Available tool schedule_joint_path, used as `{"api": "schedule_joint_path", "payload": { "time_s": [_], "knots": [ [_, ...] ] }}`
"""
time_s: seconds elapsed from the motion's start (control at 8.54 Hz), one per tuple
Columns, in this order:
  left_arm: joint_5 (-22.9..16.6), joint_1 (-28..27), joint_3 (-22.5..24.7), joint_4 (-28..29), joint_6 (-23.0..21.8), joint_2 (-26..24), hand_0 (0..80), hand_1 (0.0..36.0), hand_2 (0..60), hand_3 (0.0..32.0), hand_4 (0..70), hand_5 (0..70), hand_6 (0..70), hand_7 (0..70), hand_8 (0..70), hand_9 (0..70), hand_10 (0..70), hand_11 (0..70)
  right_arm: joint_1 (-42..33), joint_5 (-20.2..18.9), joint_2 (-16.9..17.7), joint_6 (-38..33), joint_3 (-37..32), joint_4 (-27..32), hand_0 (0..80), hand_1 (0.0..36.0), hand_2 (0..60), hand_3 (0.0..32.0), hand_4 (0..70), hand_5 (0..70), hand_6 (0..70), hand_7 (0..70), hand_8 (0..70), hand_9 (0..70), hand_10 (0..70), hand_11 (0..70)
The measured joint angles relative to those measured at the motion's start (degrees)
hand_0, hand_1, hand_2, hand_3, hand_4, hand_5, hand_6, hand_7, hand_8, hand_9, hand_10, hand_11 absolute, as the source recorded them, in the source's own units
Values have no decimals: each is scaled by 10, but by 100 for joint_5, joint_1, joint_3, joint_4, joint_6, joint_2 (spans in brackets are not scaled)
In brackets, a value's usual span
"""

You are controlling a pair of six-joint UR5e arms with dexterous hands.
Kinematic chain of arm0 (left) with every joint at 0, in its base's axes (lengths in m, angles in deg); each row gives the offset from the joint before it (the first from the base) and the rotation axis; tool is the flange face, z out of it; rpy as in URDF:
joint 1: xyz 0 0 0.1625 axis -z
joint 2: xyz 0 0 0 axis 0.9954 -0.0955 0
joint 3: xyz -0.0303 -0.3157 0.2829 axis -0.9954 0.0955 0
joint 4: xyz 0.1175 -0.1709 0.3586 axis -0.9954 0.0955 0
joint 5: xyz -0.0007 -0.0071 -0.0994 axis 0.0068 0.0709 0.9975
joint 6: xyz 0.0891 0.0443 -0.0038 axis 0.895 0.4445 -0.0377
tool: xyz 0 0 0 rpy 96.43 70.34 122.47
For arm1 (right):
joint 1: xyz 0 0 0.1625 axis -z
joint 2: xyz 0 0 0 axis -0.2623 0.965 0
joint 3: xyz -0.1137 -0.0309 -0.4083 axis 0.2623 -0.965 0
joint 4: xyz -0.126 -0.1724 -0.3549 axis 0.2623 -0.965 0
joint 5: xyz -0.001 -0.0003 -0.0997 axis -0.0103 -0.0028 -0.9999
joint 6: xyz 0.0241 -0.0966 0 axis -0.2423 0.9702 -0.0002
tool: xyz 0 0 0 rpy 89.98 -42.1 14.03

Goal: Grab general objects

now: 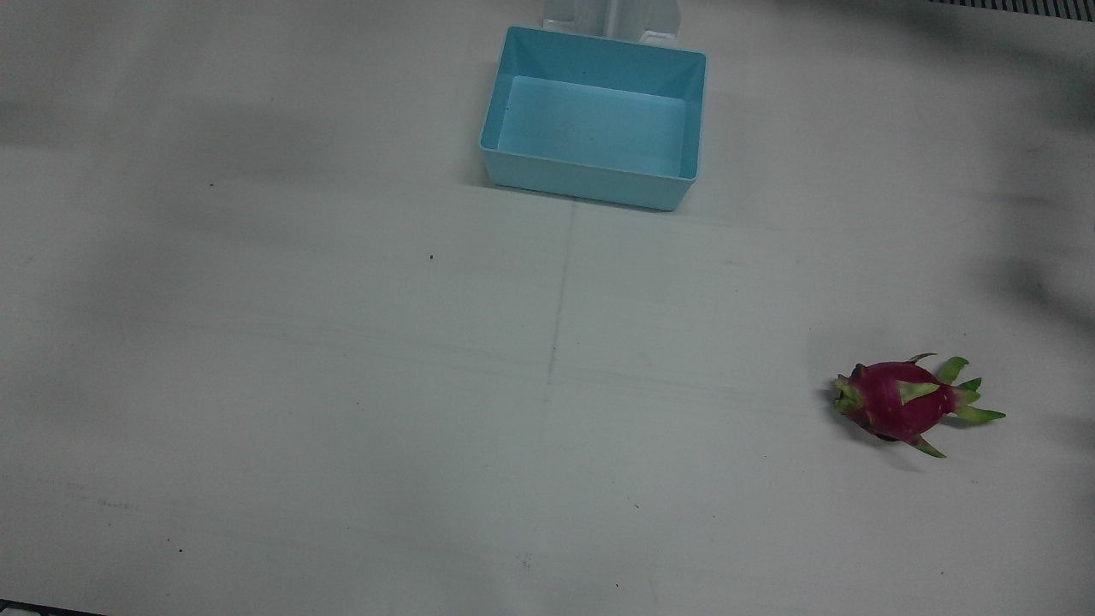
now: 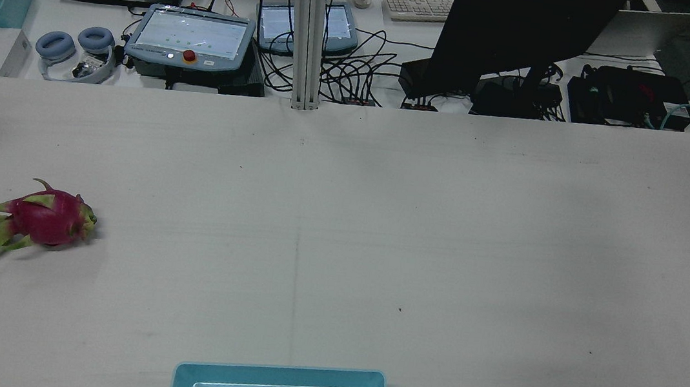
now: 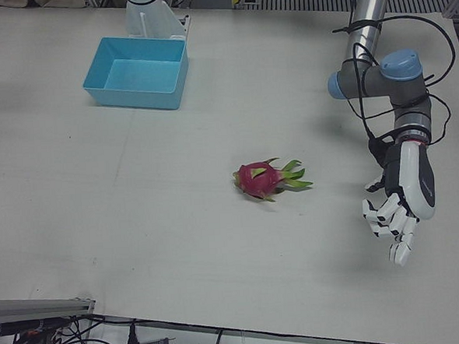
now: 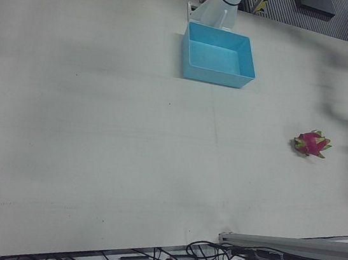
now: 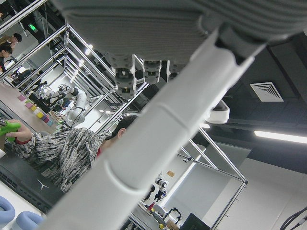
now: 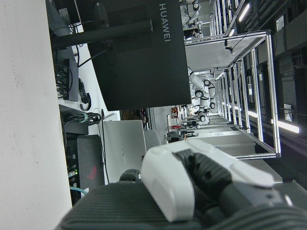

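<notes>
The dragon fruit (image 1: 907,402) lies on its side on the white worktop (image 1: 342,385), out on the robot's left half and well apart from the blue bin (image 1: 590,184). It is round and deep pink, with pointy green leaves that stick out at one end. The bin is a smooth plastic box with straight walls, and it stands at the robot's edge of the worktop with nothing in it. The front view and the rear view show the fruit and the bin but no arm. The left-front view shows the left hand (image 3: 396,212). It hangs in the air off to the side of the fruit, not touching it, with its white fingers (image 3: 402,251) loose and spread and nothing in it. The arm above it is grey with a light blue cap. The right-front view shows only bits of arm at its top corners. The right hand (image 6: 201,182) shows only in its own camera, very close up, as white hard shells over black ribbed parts, and I cannot tell if it is spread or clenched. The rear view shows the desk past the worktop, with a black monitor (image 2: 519,31), a keyboard (image 2: 415,8), tangled cables and blue headphones (image 2: 75,49).
</notes>
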Motion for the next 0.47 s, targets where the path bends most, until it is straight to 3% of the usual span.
{"api": "schedule_joint_path", "payload": {
  "time_s": [0.47],
  "knots": [
    [0, -4, -6, 0, 8, 8, 800, 360, 600, 0, 251, 700, 185, 700, 27, 126, 0, 0, 0, 0, 0, 0, -2, 0, 0, 0, 0, 0, 0, 0, 0, 0, 0, 0, 0, 0]
  ]
}}
